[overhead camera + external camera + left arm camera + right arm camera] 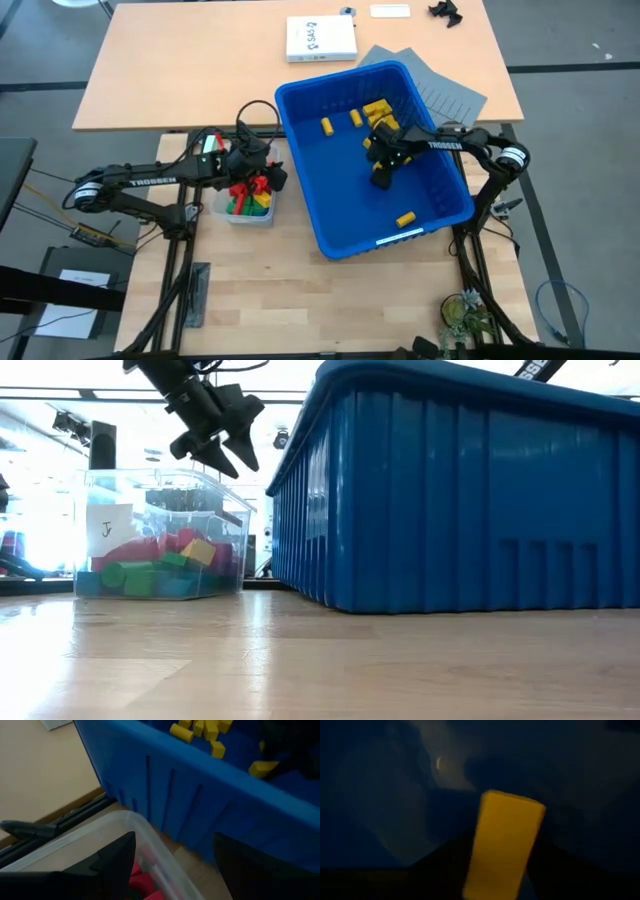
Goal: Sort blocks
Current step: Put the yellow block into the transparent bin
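The blue bin (pixel 345 235) holds only yellow blocks (pixel 376 108), scattered over its floor, while the clear tub (pixel 248 213) beside it holds red, green and yellow ones. The left gripper (pixel 262 172) hangs above the tub, fingers apart and empty. The right gripper (pixel 381 178) is down in the bin; its wrist view alone shows a yellow block (pixel 502 845) between its fingers (whether gripped, I cannot tell).

2 black arms (pixel 150 185), white "TROSSEN" lettering.
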You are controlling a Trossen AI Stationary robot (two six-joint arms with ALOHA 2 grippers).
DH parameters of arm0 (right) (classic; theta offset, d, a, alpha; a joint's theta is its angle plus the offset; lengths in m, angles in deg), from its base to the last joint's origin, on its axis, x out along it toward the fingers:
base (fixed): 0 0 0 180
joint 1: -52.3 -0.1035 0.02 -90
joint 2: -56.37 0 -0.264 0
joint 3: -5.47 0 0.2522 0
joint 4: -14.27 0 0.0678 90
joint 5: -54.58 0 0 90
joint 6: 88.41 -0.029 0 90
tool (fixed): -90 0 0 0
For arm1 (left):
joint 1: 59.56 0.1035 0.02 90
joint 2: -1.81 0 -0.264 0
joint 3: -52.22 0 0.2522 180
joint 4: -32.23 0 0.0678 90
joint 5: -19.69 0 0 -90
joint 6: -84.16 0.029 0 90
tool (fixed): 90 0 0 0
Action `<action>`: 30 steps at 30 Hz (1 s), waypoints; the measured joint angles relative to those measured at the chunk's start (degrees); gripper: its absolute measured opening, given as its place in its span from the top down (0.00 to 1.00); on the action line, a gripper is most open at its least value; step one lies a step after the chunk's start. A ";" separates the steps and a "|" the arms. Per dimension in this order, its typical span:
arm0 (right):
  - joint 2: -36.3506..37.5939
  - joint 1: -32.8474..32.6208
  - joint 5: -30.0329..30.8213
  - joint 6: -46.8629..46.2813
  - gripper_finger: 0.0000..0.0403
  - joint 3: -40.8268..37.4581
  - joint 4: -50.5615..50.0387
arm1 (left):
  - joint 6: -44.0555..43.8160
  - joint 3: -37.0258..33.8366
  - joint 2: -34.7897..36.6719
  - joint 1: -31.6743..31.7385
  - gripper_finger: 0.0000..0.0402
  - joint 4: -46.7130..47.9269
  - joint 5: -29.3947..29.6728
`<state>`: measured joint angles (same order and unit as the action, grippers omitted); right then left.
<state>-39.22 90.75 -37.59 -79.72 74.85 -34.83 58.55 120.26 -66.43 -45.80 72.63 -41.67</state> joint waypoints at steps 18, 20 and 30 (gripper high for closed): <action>7.37 -0.82 -12.47 2.42 0.68 12.08 -6.24 | 11.62 0.00 0.00 -0.89 0.32 -19.19 -2.11; 9.02 -1.47 -14.91 2.03 0.68 13.37 -6.06 | 13.64 0.00 0.00 -1.25 0.32 -22.39 -1.66; 15.33 -7.81 -33.32 1.30 0.68 13.81 -0.29 | 30.74 0.02 -0.72 -2.08 0.32 -34.45 -18.26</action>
<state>-23.89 82.94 -70.92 -78.42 88.66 -35.12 89.29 120.28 -67.15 -47.88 38.18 -59.93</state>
